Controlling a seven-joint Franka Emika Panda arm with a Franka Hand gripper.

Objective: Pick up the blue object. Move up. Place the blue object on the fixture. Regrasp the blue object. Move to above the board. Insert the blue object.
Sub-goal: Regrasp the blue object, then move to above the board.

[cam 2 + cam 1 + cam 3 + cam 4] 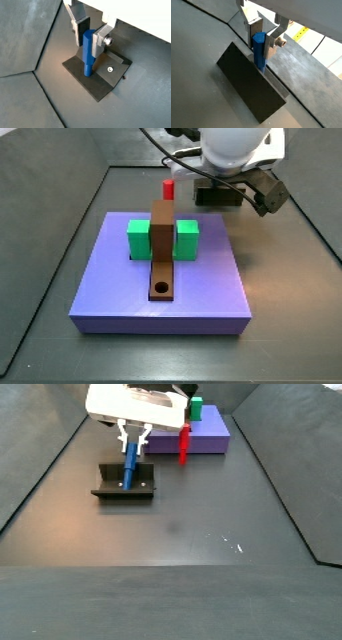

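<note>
The blue object (258,42) (88,57) (128,469) leans at a slant on the fixture (100,82) (248,85) (112,490), with its thinner lower end on the base plate. My gripper (263,52) (91,50) (131,446) reaches it at a slant. Both pads lie against the stick's top end in both wrist views, so the gripper is shut on it. The board (201,293) (210,442) is a purple slab lying apart from the fixture. In a side view my arm's hand hides the stick.
On the board stand green blocks (139,240) and a long brown bar (162,248) with a round hole, and a red peg (168,190) (183,444) stands on the floor beside the board. Dark walls ring the grey floor. A screw head (111,69) sits on the fixture's base plate.
</note>
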